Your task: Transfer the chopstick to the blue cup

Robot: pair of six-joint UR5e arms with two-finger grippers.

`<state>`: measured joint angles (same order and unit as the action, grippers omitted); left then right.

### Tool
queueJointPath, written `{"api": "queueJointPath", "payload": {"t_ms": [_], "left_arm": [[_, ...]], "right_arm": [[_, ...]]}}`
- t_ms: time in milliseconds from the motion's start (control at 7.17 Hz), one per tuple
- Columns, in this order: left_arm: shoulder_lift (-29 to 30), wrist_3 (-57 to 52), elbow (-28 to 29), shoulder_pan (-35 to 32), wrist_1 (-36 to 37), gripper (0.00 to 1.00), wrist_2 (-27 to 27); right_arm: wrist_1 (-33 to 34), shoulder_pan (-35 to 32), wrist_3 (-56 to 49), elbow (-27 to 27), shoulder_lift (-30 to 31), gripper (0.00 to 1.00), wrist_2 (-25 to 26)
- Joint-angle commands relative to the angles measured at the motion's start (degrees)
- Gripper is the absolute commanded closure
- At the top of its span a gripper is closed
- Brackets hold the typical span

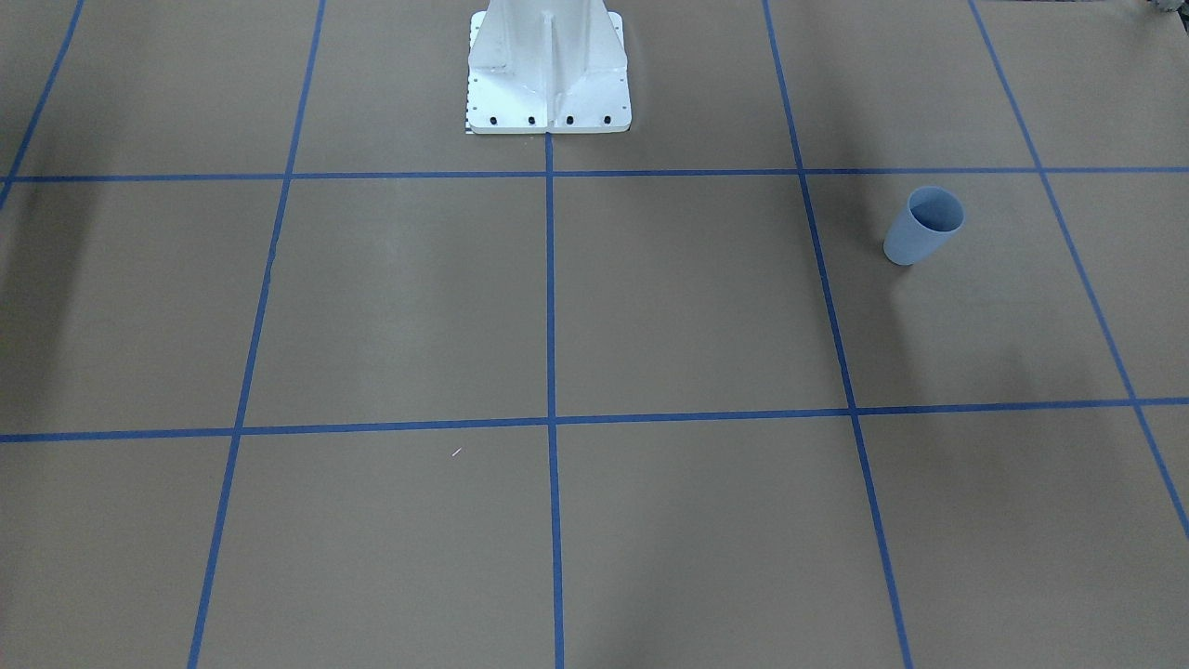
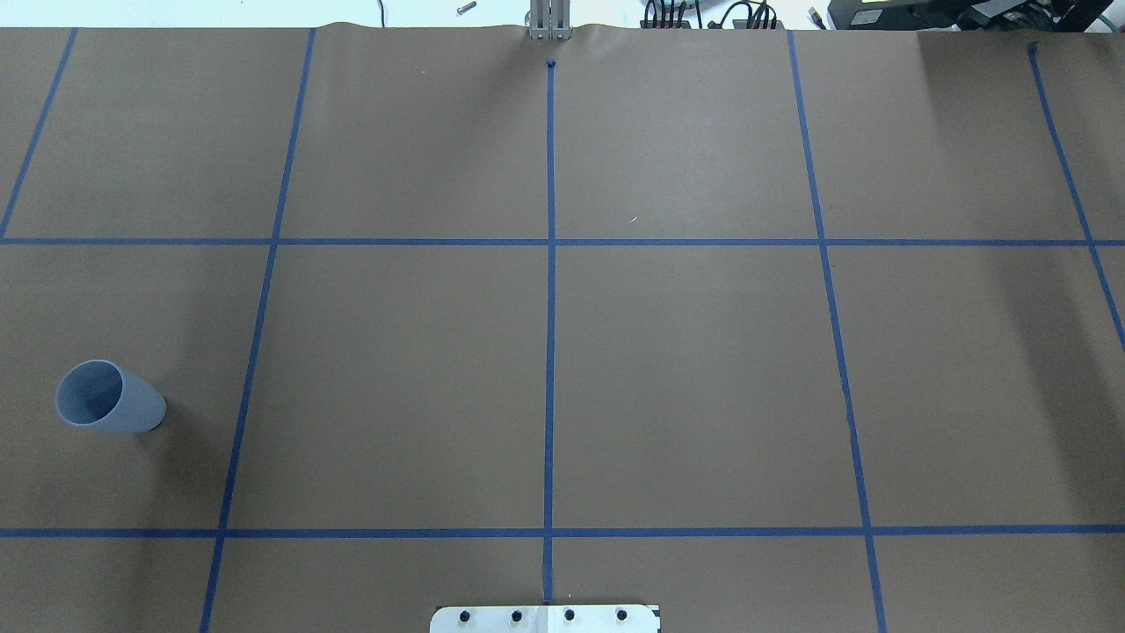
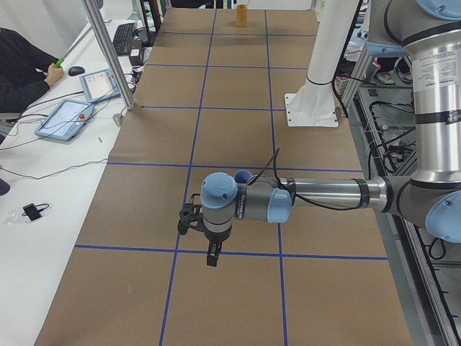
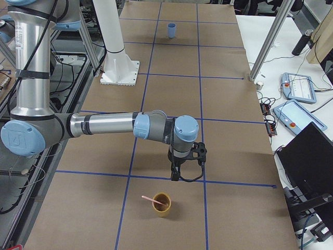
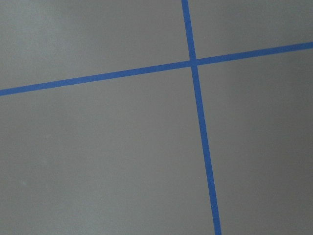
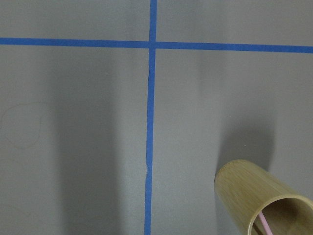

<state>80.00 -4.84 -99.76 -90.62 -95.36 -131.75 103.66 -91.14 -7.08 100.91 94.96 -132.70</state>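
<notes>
Upright pale blue plastic cup (image 1: 922, 226), bare brown paper tabletop (image 1: 697, 297) all round it, white metal pedestal base (image 1: 548, 93) well apart from it, tan bamboo cup (image 4: 161, 204) at the table's far end.

Soft, even light falls from above, and the brown worktop (image 2: 685, 378) looks matte and mid-bright. The blue cup (image 2: 110, 397) throws only a faint, blurred shadow, on its side facing the middle of the worktop. Well away from the cup, broad dim bands with fuzzy edges lie across the paper. In the overhead view the cup sits near the edge and looks stretched and tilted by the wide lens. Its rim is sharp in both fixed views. The wrist views are greyer and slightly grainy.
</notes>
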Motion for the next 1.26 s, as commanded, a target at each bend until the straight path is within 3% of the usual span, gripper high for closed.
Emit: {"api": "queueJointPath", "payload": {"t_ms": [0,1116], "left_arm": [[-0.11,0.0,0.0,0.0,0.0,0.02,0.0],[-0.19,-0.17,0.43,-0.09,-0.35,0.02,-1.13]], "right_arm": [[0.05,0.0,0.04,0.07,0.05,0.0,-0.1],[-0.03,0.0,0.83,0.95,-0.04,0.0,0.16]]}}
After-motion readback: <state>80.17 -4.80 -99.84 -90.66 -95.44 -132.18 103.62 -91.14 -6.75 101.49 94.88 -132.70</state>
